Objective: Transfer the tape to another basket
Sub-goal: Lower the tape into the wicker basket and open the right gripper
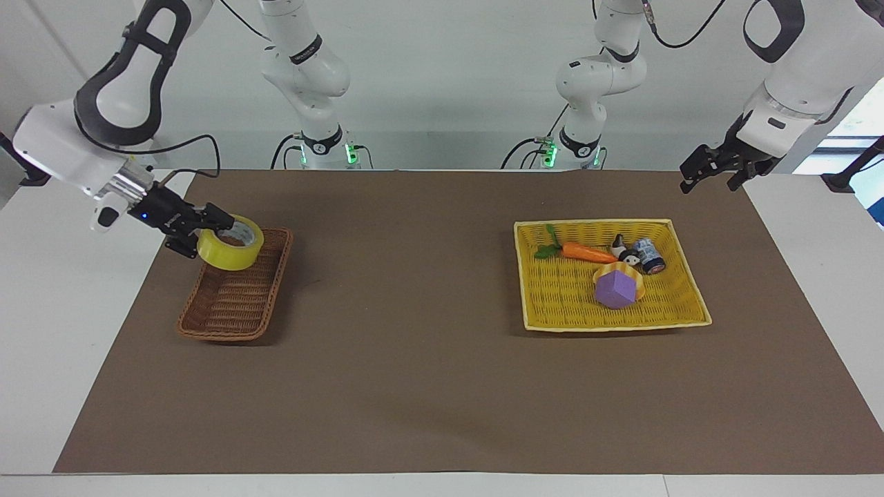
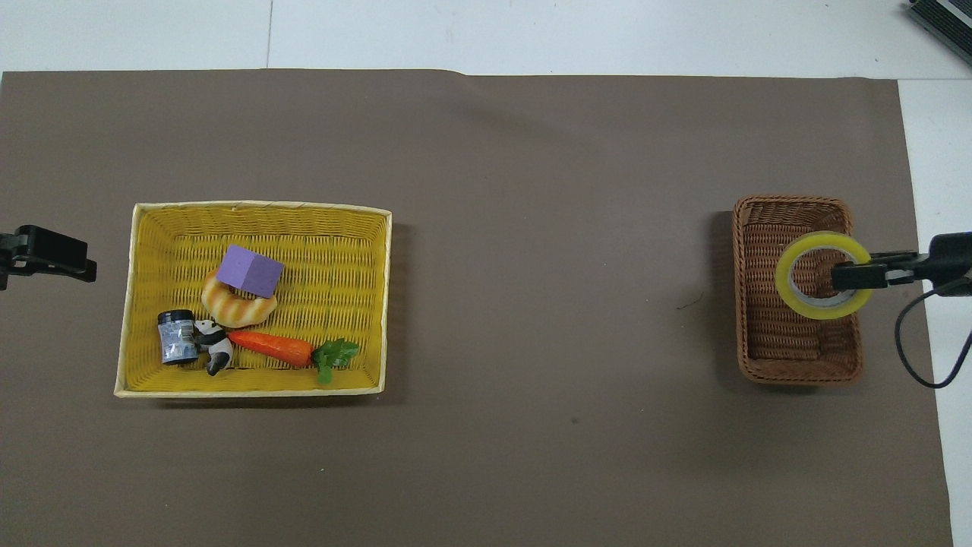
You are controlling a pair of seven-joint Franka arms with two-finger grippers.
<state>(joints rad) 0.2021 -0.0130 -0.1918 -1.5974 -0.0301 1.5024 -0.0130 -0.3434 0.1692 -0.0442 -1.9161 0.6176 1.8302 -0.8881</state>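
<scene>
So the tape (image 1: 230, 251) sits low over the brown basket (image 1: 235, 297), pinched by its rim in the right gripper (image 1: 213, 229); looks like it's not quite touching the wicker. Left gripper (image 1: 711, 172) waits with fingers spread, holding nothing, over the table by the yellow tray (image 1: 684, 304).

A white surface (image 1: 41, 290) is filling most of the scene, with a large brown mat (image 1: 428, 386) lying across its middle and leaving white strips showing at both ends and along the edges. A pale grey-white wall (image 1: 442, 90) is standing where the surface ends, plain and evenly lit. A white socket strip (image 1: 110, 157) is partly showing low on that wall toward one end. At the other end a window (image 1: 856, 117) is letting in bright daylight. Soft, diffuse light is falling from above, casting only faint shadows on the mat. Dark clamps (image 1: 839, 181) are gripping the surface's corners.
</scene>
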